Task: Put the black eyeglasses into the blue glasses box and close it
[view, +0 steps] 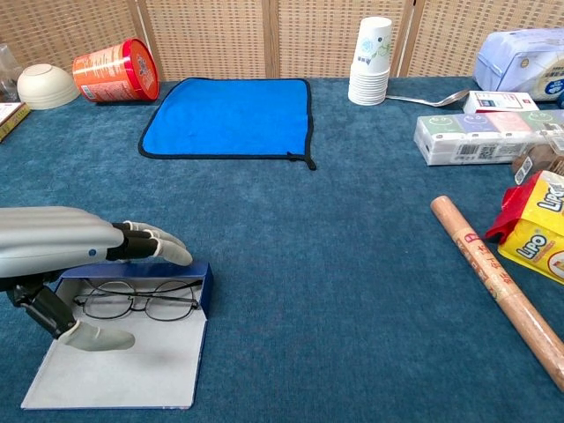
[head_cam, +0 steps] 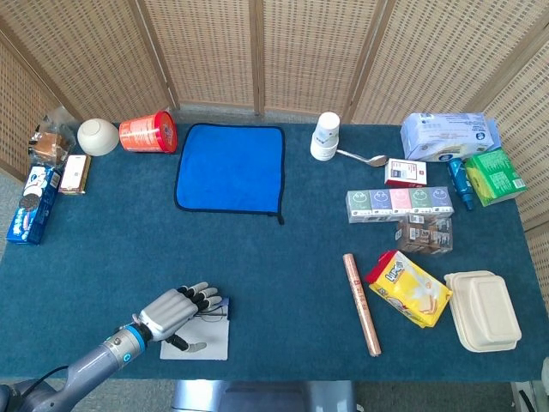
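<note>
The blue glasses box [view: 204,280] lies open near the table's front left, its grey lid [view: 123,370] folded flat toward me. The black eyeglasses [view: 134,300] lie inside the box. My left hand [view: 70,242] reaches over the box from the left; its fingers [view: 152,242] extend above the far blue wall and the thumb [view: 99,337] rests on the lid's inner face. The fingers are apart and pinch nothing. In the head view the left hand [head_cam: 176,309] covers only part of the box [head_cam: 206,336]. My right hand shows in neither view.
A blue cloth [head_cam: 230,167] lies at the back centre, with a red can [head_cam: 147,133] and white bowl [head_cam: 98,136] to its left. Paper cups [head_cam: 325,136], a wooden roll [head_cam: 361,302], a yellow snack bag [head_cam: 409,287] and a white clamshell box [head_cam: 483,311] fill the right side.
</note>
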